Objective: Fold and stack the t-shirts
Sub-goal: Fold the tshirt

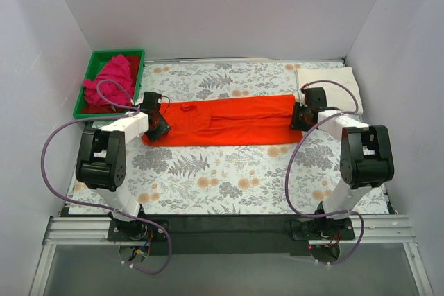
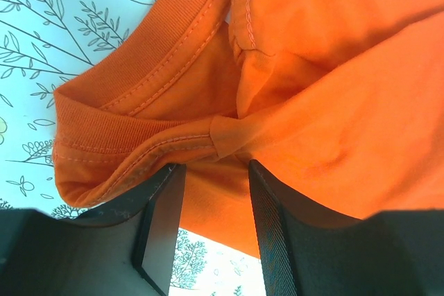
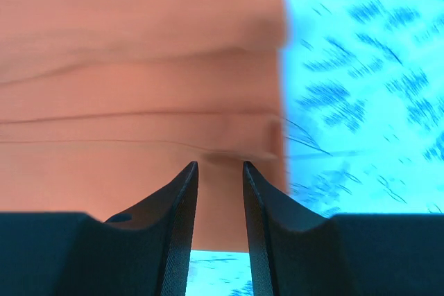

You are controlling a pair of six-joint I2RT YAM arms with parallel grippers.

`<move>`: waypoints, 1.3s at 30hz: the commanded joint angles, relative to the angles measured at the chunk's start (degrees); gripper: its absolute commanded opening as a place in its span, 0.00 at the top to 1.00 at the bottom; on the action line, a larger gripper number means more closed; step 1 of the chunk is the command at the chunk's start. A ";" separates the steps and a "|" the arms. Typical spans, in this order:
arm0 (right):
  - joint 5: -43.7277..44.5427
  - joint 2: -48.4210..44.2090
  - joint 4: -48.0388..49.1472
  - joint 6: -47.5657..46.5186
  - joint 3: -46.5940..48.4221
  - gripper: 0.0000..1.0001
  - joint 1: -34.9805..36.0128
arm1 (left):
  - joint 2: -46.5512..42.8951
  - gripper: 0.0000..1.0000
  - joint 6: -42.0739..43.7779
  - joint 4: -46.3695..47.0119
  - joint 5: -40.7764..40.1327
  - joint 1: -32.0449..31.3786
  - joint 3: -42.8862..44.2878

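The orange-red t-shirt (image 1: 229, 121) lies folded into a long strip across the middle of the grey floral cloth (image 1: 208, 178). My left gripper (image 1: 158, 124) is at its collar end. In the left wrist view the fingers (image 2: 211, 168) stand apart with the bunched collar (image 2: 132, 129) just past the tips. My right gripper (image 1: 300, 117) is at the hem end, and its fingers (image 3: 220, 164) stand apart over the shirt's edge (image 3: 139, 67). The magenta-pink t-shirt (image 1: 109, 81) is crumpled in the green tray (image 1: 118, 53). The cream-white t-shirt (image 1: 333, 77) lies at the back right.
The green tray stands at the back left corner, just behind my left gripper. White walls close in the left, back and right sides. The floral cloth covers the table up to the black front rail (image 1: 222, 225).
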 commanded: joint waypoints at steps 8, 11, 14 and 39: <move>4.55 -2.90 2.09 3.88 -7.68 0.67 -6.52 | 1.32 0.58 -0.36 -2.67 -1.99 1.35 0.69; 4.91 -5.01 1.30 4.23 -7.33 0.67 -6.61 | -0.08 0.55 -0.10 -2.76 -0.85 1.26 2.18; 3.68 -6.94 1.21 5.29 -7.50 0.66 -6.17 | -1.58 0.54 0.16 -3.02 0.30 -0.49 5.51; -4.85 -17.84 1.91 6.43 -12.16 0.58 -0.37 | 24.08 0.72 -1.51 -3.82 -0.40 -6.74 36.45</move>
